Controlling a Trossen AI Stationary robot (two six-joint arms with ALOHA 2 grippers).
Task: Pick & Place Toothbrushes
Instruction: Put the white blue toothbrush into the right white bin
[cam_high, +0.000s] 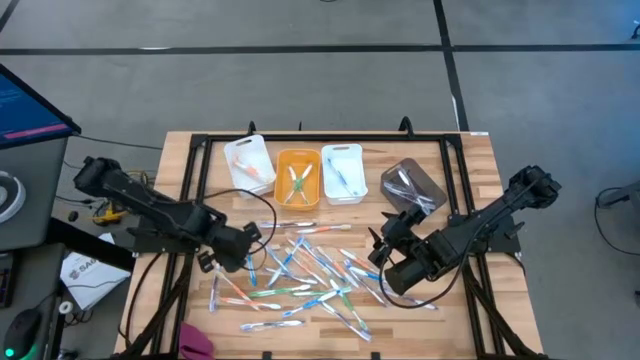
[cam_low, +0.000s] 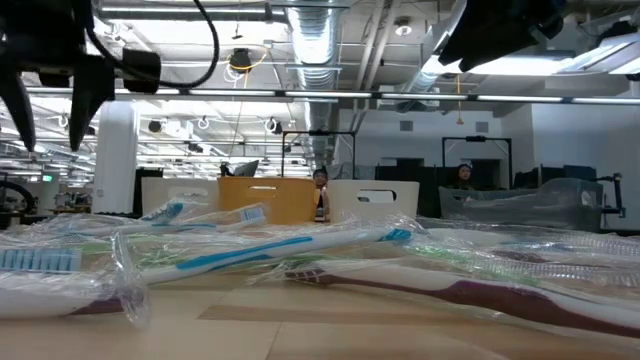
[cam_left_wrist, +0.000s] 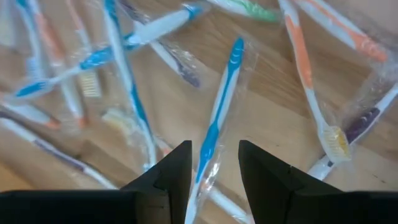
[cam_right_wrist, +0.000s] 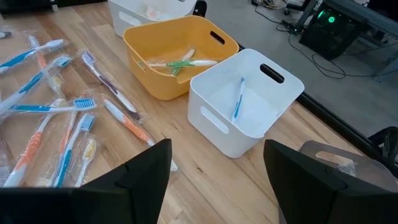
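While the wooden table (cam_high: 470, 180) is seen from above, the toothbrushes (cam_high: 300, 275) are found spread in a loose pile on its middle and front part. They are long thin sticks, mostly blue and white, with some orange and green ones, and each is wrapped in clear plastic. Their long sides point many ways, and many are crossed over each other.

On the left, the left gripper (cam_high: 249, 243) is held over the left edge of the pile. Its fingers (cam_left_wrist: 171, 180) are partly open, with nothing held between them. Right under the gap, one blue and white toothbrush (cam_left_wrist: 217, 121) is seen lying flat on the wood, its long side running away from the fingers and its handle end at the far tip.

At the back of the table four bins are set in a row: a white bin (cam_high: 248, 160), an orange bin (cam_high: 297, 176), a second white bin (cam_high: 343, 173) and a grey bin (cam_high: 412, 186). Green and pale brushes are laid in the orange bin, and one blue brush is stood slanting in the second white bin.

On the right, the right gripper (cam_high: 384, 240) is held near the grey bin. Its fingers (cam_right_wrist: 146, 168) are spread wide and nothing is held.
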